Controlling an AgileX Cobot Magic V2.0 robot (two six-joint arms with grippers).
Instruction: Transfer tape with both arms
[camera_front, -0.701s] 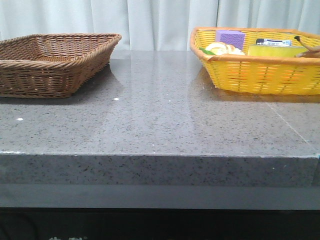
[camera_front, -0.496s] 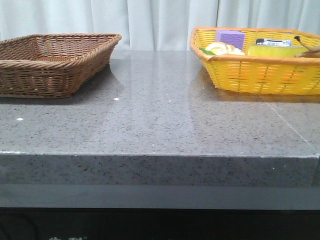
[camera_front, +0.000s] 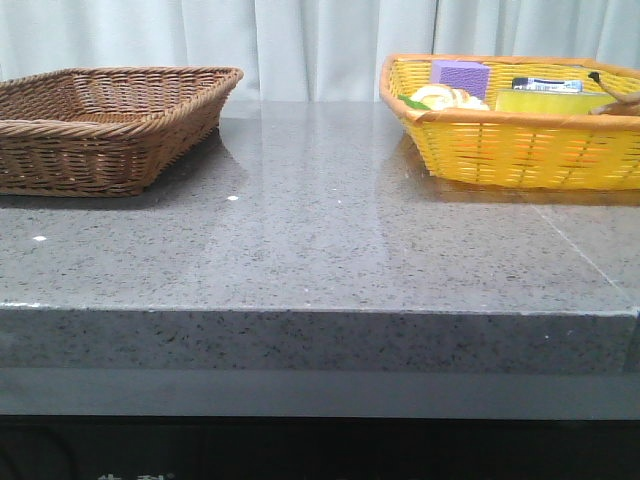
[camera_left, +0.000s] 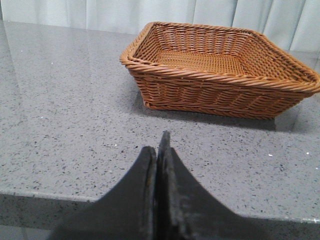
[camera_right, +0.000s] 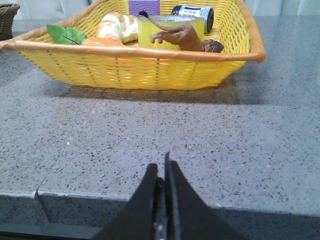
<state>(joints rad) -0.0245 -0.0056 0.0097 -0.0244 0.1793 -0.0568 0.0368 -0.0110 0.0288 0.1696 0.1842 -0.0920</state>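
Tape (camera_right: 170, 31): judged stiff, light, smooth; best gripped across its wall.
Place: seen inside yellow basket (camera_right: 150, 72).
Left gripper (camera_left: 157, 150): jaws closed, empty.
Right gripper (camera_right: 162, 167): jaws closed, empty.

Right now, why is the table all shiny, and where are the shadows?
Front view: the curtain's light reflects as pale glare on the table. Left wrist view: the brown basket casts a dark shadow on its near side. Right wrist view: the yellow basket shadows the stone in front of it; the right gripper looks blurry.
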